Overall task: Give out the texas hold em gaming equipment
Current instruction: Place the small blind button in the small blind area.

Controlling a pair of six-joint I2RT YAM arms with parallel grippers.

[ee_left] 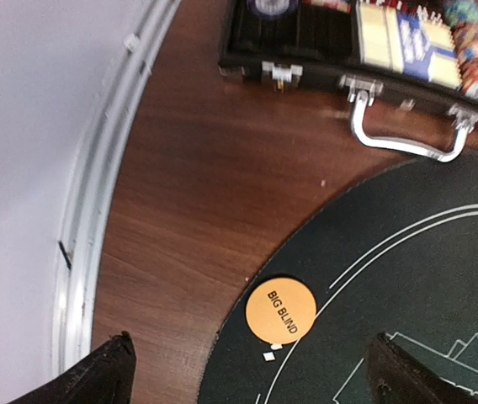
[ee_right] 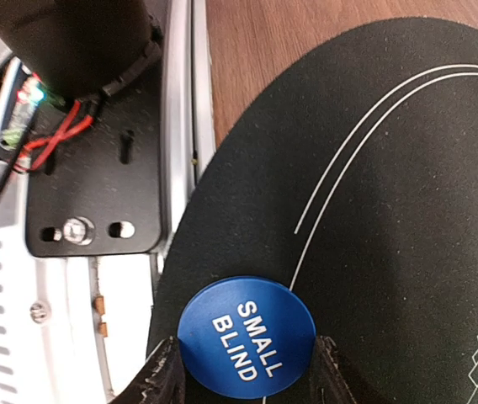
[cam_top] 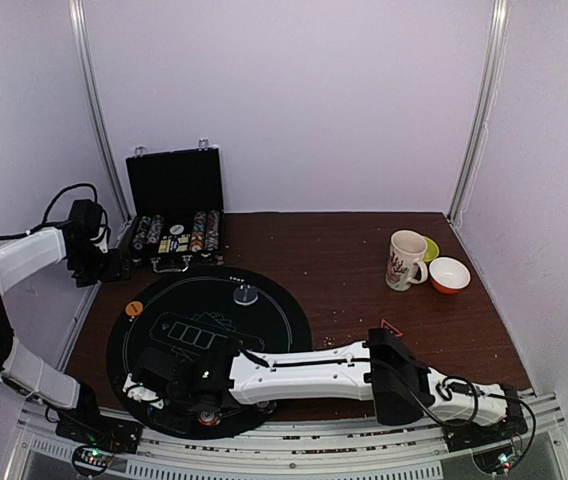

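Your right end effector (ee_right: 243,374) grips the blue Small Blind disc (ee_right: 247,337) from both sides, low on the black mat (ee_right: 390,210) (right by its rim). Your left end effector (ee_left: 253,374) hangs with fingers wide apart, well above the orange Big Blind disc (ee_left: 281,310) at the mat's edge.

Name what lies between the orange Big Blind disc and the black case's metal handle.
Nothing stands there. The left wrist view shows only bare black mat, then a strip of brown tabletop, between the Big Blind disc and the case handle.
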